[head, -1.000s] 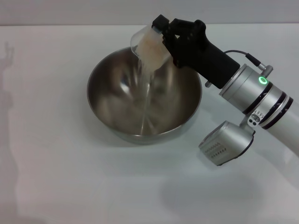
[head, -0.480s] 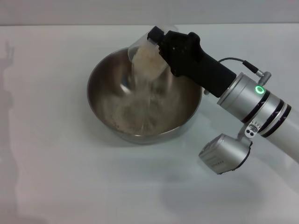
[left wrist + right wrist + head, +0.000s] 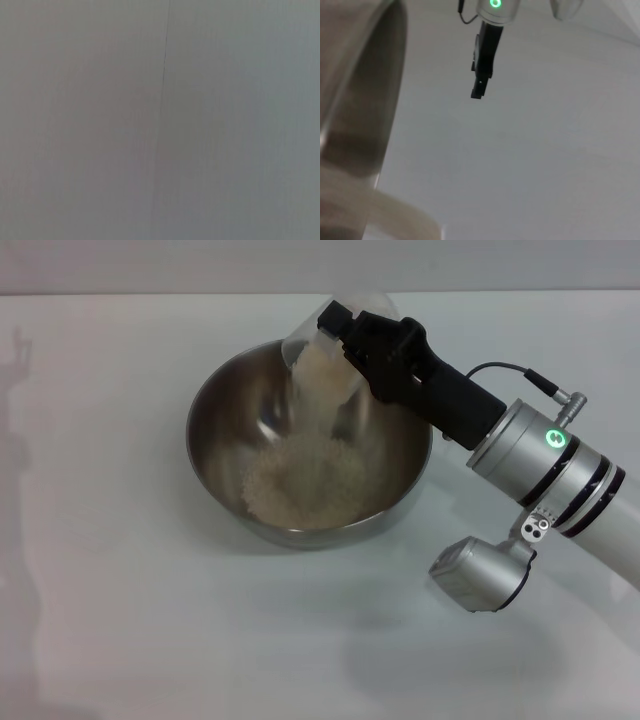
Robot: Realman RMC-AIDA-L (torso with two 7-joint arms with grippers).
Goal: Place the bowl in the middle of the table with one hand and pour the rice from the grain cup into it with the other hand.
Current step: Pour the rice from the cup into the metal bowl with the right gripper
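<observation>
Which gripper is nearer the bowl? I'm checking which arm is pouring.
The right. The right gripper holds the tilted grain cup over the bowl's far rim, with rice falling in. The left gripper is out of the head view.

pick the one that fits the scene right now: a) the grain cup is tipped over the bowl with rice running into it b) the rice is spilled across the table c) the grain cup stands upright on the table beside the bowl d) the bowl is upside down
a: the right end effector holds the grain cup tilted above the bowl, and the rice already forms a pale heap inside it, with none on the table.
</observation>
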